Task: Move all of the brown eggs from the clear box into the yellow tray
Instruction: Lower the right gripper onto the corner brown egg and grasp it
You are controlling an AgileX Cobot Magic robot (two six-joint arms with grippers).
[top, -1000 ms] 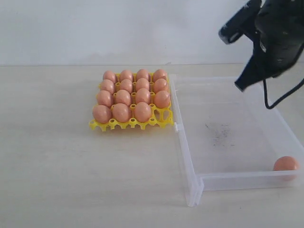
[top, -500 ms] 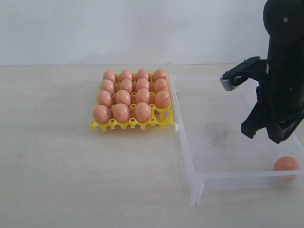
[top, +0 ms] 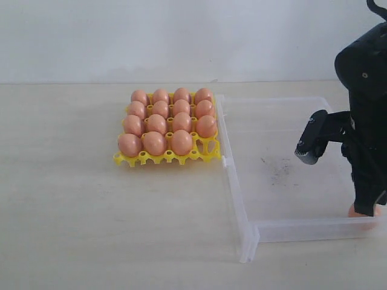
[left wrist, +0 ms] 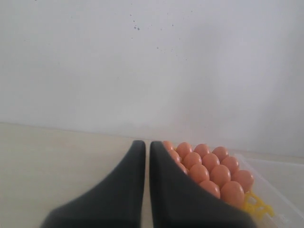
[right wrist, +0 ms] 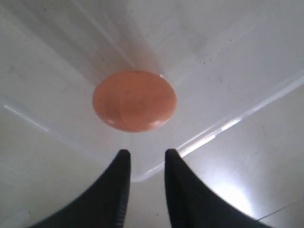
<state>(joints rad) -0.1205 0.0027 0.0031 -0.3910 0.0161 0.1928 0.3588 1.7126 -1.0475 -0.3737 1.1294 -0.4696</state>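
Surface: pale tabletop (top: 91, 229), white wall; fifteen smooth orange-brown eggs (top: 156, 124) sat in the bright yellow lattice egg tray (top: 163, 158).
Last egg (right wrist: 134, 100): in the near right corner of the shallow clear plastic box (top: 290, 229).
Right gripper (right wrist: 146, 154): slightly parted, empty, egg just beyond its tips.
Left gripper (left wrist: 144, 145): closed together, empty.
Advice: I judged it should widen, straddle the egg clear of the corner walls, and close gently.

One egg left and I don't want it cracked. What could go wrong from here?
1. The last egg sits in a corner of the clear box, so a finger of the right gripper may strike the wall.
2. The jaws stand narrower than the egg; descending so could press its top or roll it away.
3. The yellow tray has one free cup, next to seated eggs; placing there could bump them.
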